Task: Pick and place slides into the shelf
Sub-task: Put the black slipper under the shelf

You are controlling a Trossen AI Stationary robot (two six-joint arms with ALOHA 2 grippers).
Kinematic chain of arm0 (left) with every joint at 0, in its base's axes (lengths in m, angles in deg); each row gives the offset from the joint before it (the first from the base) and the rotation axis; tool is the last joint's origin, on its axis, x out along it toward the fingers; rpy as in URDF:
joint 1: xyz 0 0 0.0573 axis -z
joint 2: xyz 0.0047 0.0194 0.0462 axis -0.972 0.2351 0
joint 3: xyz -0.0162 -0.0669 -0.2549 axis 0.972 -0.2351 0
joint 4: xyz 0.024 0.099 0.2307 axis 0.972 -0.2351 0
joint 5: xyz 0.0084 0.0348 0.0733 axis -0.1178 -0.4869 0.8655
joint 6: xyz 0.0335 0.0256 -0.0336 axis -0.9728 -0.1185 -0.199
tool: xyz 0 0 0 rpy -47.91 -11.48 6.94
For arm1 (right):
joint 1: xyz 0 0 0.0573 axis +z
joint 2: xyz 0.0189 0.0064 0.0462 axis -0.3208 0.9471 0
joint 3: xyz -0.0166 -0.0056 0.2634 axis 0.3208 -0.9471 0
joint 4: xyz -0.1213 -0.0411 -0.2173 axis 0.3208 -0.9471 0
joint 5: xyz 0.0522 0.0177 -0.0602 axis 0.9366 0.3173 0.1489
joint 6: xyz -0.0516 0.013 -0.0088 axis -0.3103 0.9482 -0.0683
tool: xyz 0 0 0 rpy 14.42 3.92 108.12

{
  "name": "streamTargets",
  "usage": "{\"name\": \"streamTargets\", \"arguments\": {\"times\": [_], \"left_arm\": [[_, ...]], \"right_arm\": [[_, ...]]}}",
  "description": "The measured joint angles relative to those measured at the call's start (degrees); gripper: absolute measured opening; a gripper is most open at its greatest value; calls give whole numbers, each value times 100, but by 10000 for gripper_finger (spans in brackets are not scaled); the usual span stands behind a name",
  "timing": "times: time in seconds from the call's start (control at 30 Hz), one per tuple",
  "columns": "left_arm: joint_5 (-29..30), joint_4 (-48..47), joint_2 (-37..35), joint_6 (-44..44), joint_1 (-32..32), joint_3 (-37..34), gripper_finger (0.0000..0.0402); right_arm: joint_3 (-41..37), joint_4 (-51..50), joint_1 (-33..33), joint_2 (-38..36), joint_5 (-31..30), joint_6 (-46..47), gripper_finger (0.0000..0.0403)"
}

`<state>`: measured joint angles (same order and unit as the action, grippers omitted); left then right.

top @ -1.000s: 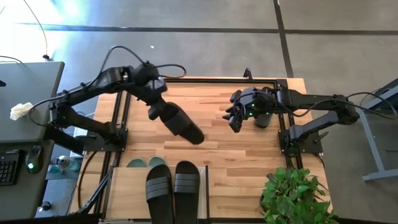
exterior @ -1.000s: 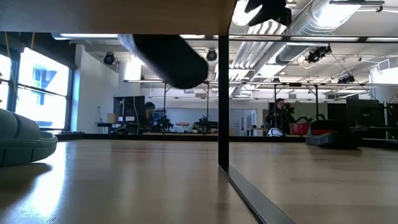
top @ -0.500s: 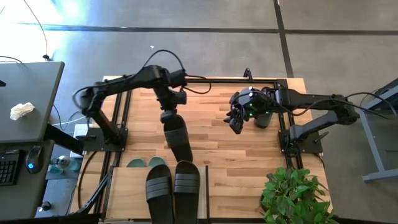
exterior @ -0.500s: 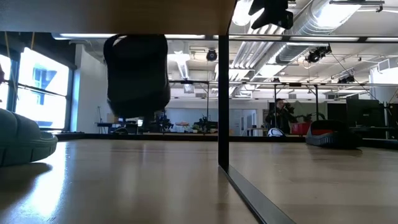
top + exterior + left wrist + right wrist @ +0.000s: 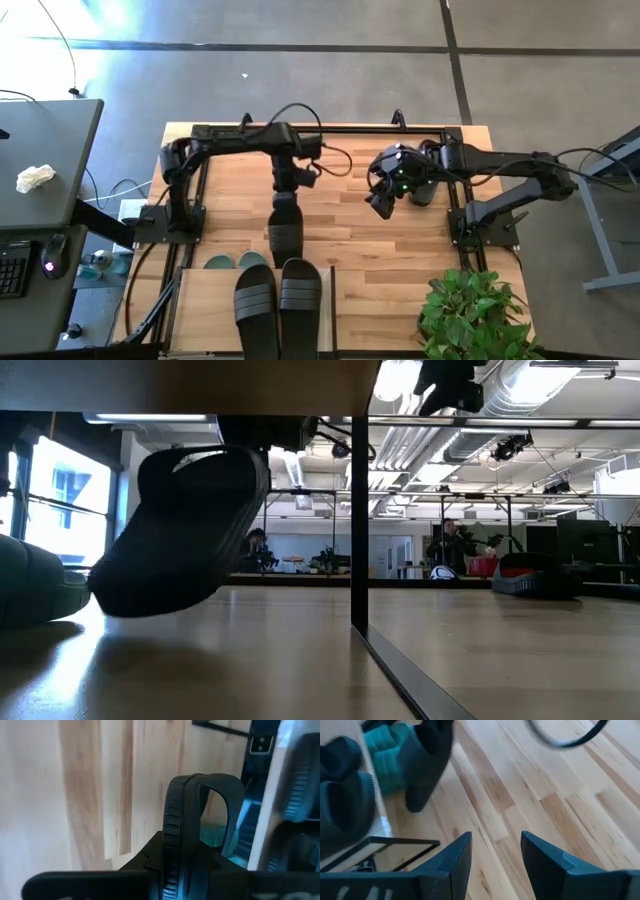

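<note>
My left gripper is shut on a black slide over the middle of the table, just far of the shelf at the near edge. In the low view the slide hangs tilted. Two black slides lie soles down on the shelf's top board. Two green slides rest on its lower level, with their ends sticking out from under the top board. My right gripper hovers open at the right, and the right wrist view shows nothing between its fingers. My left gripper pinches the black slide's far end between its two fingers; the sole shows edge-on, its ribbed rim running out from the fingers. The fingers slant down from the table's far side, along the slide. The slide hangs tilted, strap sideways, low end near the wood.
A potted plant stands at the table's near right corner. A dark upright post of the shelf frame rises mid-shelf. Bare wood lies between the two arms. People stand in the room far behind.
My left gripper has swung from the table's left toward its middle and near edge, sinking and tipping downward. The black slide it holds has turned from slanting rightward to pointing at the shelf, and now hangs low before the shelf's lower level.
</note>
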<state>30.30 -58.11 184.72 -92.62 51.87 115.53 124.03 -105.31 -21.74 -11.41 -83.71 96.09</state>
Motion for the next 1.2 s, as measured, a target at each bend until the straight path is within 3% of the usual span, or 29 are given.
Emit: {"name": "streamTargets", "arguments": {"times": [0.2,0.8,1.2], "left_arm": [[382,138,387,-43,329,-2,44],[184,984,1093,71,1000,-2,46],[-39,1242,1409,136,1445,-4,50]], "right_arm": [[-2,29,4,171,-10,-81,160],[-2,93,4,663,214,-302,160],[-2,132,4,663,350,156,160]]}}
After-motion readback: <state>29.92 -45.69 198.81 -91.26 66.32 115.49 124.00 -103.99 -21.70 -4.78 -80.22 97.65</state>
